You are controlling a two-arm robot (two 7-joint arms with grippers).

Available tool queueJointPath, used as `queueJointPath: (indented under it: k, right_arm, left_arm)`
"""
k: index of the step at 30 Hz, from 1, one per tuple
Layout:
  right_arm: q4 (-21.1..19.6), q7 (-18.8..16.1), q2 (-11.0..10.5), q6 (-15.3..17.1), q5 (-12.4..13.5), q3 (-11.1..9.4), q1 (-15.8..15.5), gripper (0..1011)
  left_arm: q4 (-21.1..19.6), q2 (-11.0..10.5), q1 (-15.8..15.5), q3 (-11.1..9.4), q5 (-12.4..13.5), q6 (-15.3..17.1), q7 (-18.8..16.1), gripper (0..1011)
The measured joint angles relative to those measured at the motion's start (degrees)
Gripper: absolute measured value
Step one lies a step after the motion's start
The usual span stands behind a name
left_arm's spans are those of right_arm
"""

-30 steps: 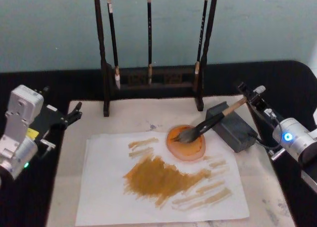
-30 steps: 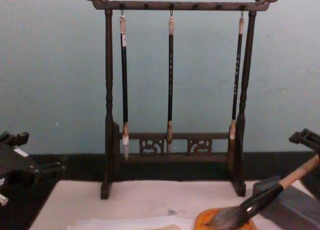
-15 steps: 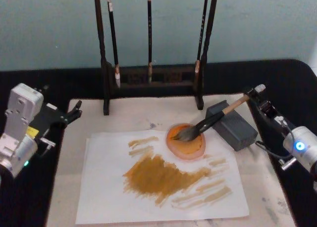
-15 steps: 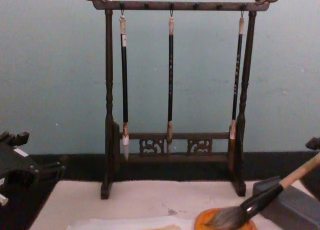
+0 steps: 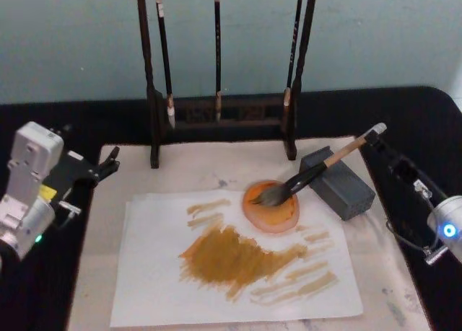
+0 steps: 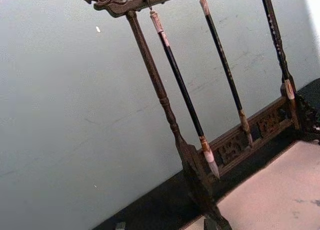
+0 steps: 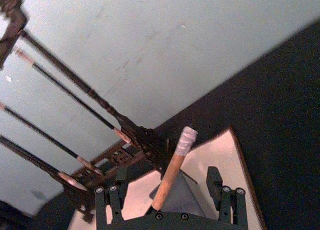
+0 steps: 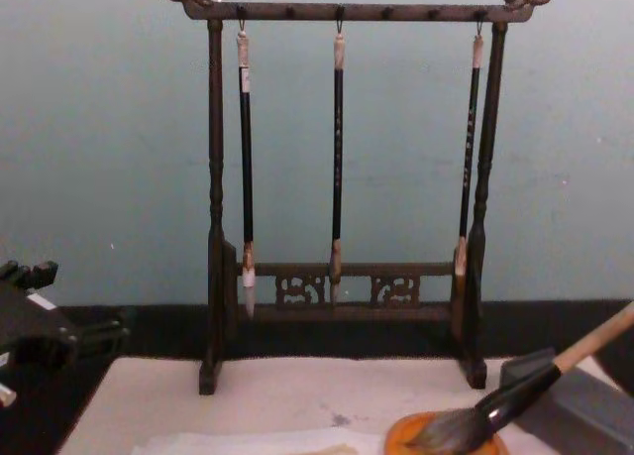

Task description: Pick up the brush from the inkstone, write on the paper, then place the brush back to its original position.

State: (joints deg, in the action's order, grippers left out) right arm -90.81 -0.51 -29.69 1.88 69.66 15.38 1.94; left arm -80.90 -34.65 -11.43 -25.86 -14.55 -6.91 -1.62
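Observation:
The brush (image 5: 310,176) lies tilted, its bushy tip in the orange inkstone (image 5: 271,205) and its wooden handle propped on a grey box (image 5: 338,181). The chest view shows the brush (image 8: 520,391) and the inkstone (image 8: 406,437) at lower right. My right gripper (image 7: 167,190) is open; the handle's white wrapped end (image 7: 186,138) shows between its fingers, untouched. Seen from the head, the right gripper (image 5: 393,161) sits just to the right of that end. The paper (image 5: 159,280) carries ochre strokes. My left gripper (image 5: 108,164) is parked at the mat's left edge, open.
A dark wooden rack (image 5: 216,118) with three thin hanging brushes stands across the back of the beige mat (image 5: 97,273). The grey box sits right of the inkstone. Black table surface surrounds the mat on both sides.
My right gripper has drawn back to the right and toward me, to the end of the brush handle. The brush stays resting on the inkstone and box. The left arm has not moved.

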Motion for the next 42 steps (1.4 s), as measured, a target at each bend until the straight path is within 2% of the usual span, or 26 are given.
queueJointPath:
  k: [2, 3, 5, 6, 9, 11, 12, 13, 14, 15, 18, 19, 20, 21, 25, 31, 42]
  right_arm:
    - [-0.5, 0.5, -0.3, -1.0, -2.7, 0.7, 0.0, 1000]
    - [-0.9, 1.1, -0.7, -2.0, -6.2, 1.7, 0.2, 1000]
    - [-1.1, 1.7, -1.0, -2.9, -9.7, 2.8, 0.7, 1000]
    - [-1.1, 2.4, -1.3, -3.7, -13.4, 4.2, 1.3, 1000]
    - [-0.9, 3.4, -1.7, -4.6, -19.4, 6.4, 2.4, 1000]
    - [-0.1, 5.0, -1.9, -5.2, -26.9, 9.2, 4.3, 1000]
    - [-0.1, 5.0, -1.9, -5.2, -26.9, 9.2, 4.3, 1000]
    - [0.4, 5.7, -2.0, -5.3, -30.5, 10.7, 5.2, 1000]
    - [0.7, 6.0, -2.1, -5.3, -32.4, 11.5, 5.8, 1000]
    - [1.2, 6.7, -2.2, -5.1, -35.5, 12.8, 6.7, 1000]
    - [2.2, 7.9, -2.3, -4.6, -40.8, 14.9, 8.1, 1000]
    - [2.9, 8.8, -2.3, -4.2, -43.9, 16.1, 9.0, 1000]
    - [2.9, 8.8, -2.3, -4.2, -43.9, 16.1, 9.0, 1000]
    - [3.6, 9.7, -2.2, -3.9, -46.8, 17.2, 9.7, 1000]
    - [5.5, 12.0, -1.6, -3.3, -53.4, 19.2, 11.2, 1000]
    - [7.2, 13.5, -0.6, -3.2, -57.6, 19.9, 12.0, 1000]
    - [7.3, 13.6, -0.6, -3.3, -57.7, 19.8, 12.0, 1000]
  left_arm:
    - [0.0, 0.0, 0.0, 0.0, 0.0, 0.0, 0.0, 1010]
    - [0.0, 0.0, 0.0, 0.0, 0.0, 0.0, 0.0, 1010]
    - [0.0, 0.0, 0.0, 0.0, 0.0, 0.0, 0.0, 1010]
    - [0.0, 0.0, 0.0, 0.0, 0.0, 0.0, 0.0, 1010]
    - [0.0, 0.0, 0.0, 0.0, 0.0, 0.0, 0.0, 1010]
    - [0.0, 0.0, 0.0, 0.0, 0.0, 0.0, 0.0, 1010]
    - [0.0, 0.0, 0.0, 0.0, 0.0, 0.0, 0.0, 1009]
    - [0.0, 0.0, 0.0, 0.0, 0.0, 0.0, 0.0, 1010]
    - [0.0, 0.0, 0.0, 0.0, 0.0, 0.0, 0.0, 1010]
    - [0.0, 0.0, 0.0, 0.0, 0.0, 0.0, 0.0, 1010]
    - [0.0, 0.0, 0.0, 0.0, 0.0, 0.0, 0.0, 1010]
    - [0.0, 0.0, 0.0, 0.0, 0.0, 0.0, 0.0, 1010]
    - [0.0, 0.0, 0.0, 0.0, 0.0, 0.0, 0.0, 1010]
    - [0.0, 0.0, 0.0, 0.0, 0.0, 0.0, 0.0, 1010]
    - [0.0, 0.0, 0.0, 0.0, 0.0, 0.0, 0.0, 1010]
    - [0.0, 0.0, 0.0, 0.0, 0.0, 0.0, 0.0, 1010]
    - [0.0, 0.0, 0.0, 0.0, 0.0, 0.0, 0.0, 1010]
